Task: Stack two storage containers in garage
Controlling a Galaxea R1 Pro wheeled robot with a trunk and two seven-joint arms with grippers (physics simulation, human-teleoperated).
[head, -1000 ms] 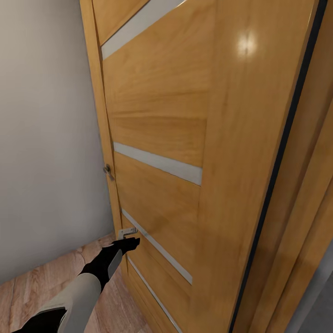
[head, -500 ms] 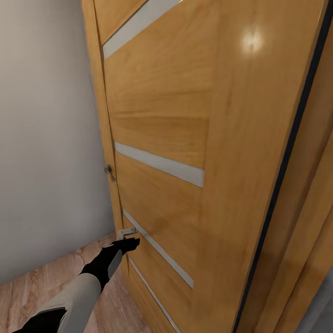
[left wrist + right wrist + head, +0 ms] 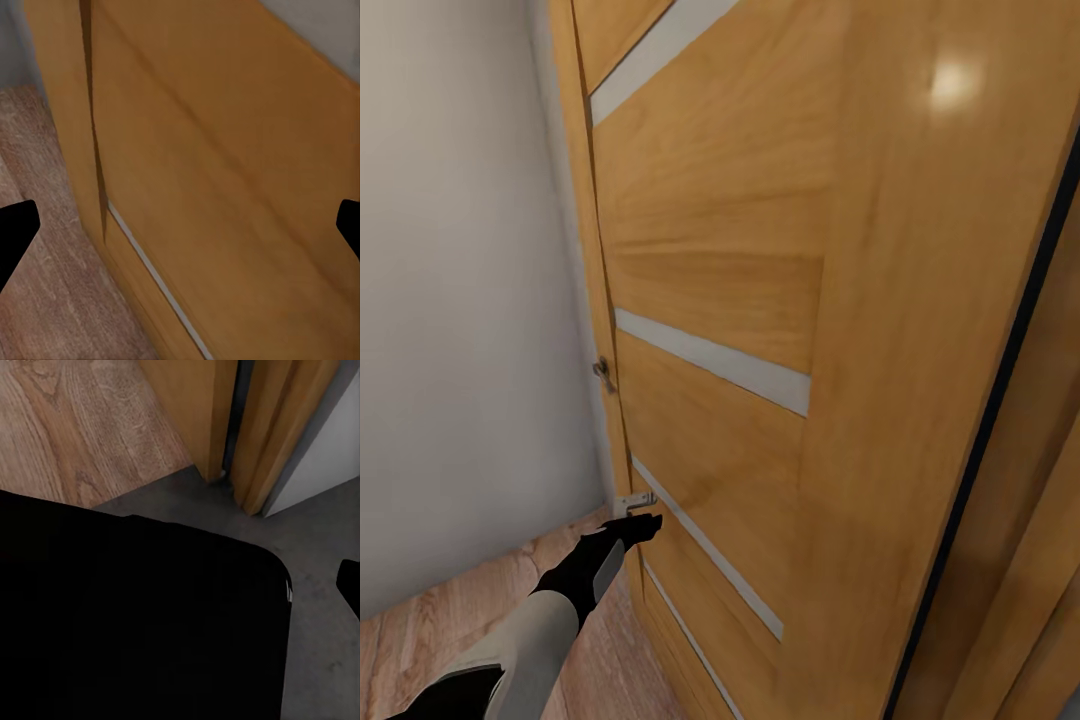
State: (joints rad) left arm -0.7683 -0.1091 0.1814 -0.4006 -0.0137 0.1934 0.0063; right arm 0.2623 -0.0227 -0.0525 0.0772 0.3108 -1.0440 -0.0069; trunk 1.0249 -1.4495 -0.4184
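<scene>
Reaching low toward the door, the left tool [image 3: 644, 523] sits just beside the orange-brown leaf. In its wrist view its black fingertips [image 3: 15, 229] stand far apart with nothing between them, so it is released and empty. The right tool [image 3: 349, 585] offers one dark tip at the frame's edge, and a large black mass covers the rest. Whether it is spread or clenched cannot be told.

The door [image 3: 710, 250] stands upright, its long axis vertical, and its leaf is swung at an angle to the pale wall [image 3: 460, 300]. A small handle [image 3: 601, 370] sits on the edge nearer that wall. Light wood planks [image 3: 420, 620] of the living room run under the left arm. In the right wrist view they meet the dark grey concrete floor [image 3: 315, 540] of the garage at the door's foot, so the robot appears to be at the threshold.

Where the two storage containers lie cannot be told from here, nor which way their long sides point. As plain, smooth-walled rectangular bins, they would likely be stiff, fairly light and somewhat slippery. The judgement is to take one across its short width or by its rim, long axis level, so the second lands square on the first.
</scene>
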